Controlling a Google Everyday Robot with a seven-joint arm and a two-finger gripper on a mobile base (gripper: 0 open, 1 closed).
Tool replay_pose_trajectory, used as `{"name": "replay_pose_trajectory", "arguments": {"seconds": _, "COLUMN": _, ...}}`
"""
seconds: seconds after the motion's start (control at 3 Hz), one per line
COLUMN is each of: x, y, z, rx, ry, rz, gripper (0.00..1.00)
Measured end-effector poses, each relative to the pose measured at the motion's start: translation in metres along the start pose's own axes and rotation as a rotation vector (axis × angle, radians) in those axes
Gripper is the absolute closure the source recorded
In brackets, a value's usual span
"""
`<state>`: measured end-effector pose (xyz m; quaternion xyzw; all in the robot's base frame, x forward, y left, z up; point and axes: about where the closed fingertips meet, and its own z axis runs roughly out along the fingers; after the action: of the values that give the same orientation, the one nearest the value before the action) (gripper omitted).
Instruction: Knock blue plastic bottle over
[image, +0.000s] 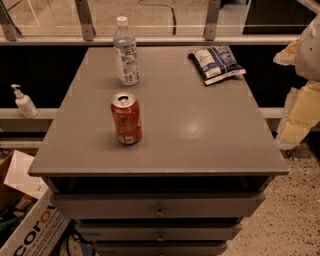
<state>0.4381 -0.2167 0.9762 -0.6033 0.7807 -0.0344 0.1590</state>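
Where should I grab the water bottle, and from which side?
Probably grip the water bottle at its labelled middle, coming from the right: it stands upright, and the can blocks the front. The gripper is right of the table.

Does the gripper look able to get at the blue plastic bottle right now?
Probably yes: the gripper hangs right of the table, the blue plastic bottle stands upright at the back, and only the flat chip bag lies near the path.

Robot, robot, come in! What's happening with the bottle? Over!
Gripper at right edge, beside the table. Blue plastic bottle upright, back left. Soda can stands in front, apart from it.
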Motion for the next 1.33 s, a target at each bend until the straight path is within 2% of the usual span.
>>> {"name": "replay_pose_trajectory", "arguments": {"seconds": 0.33, "x": 0.0, "y": 0.0, "z": 0.0, "rx": 0.0, "ry": 0.0, "rz": 0.0, "gripper": 0.0}}
{"name": "replay_pose_trajectory", "arguments": {"seconds": 0.67, "x": -0.004, "y": -0.009, "z": 0.0, "rx": 0.039, "ry": -0.057, "rz": 0.009, "gripper": 0.0}}
{"name": "replay_pose_trajectory", "arguments": {"seconds": 1.33, "x": -0.032, "y": -0.048, "z": 0.042, "rx": 0.09, "ry": -0.267, "rz": 0.027, "gripper": 0.0}}
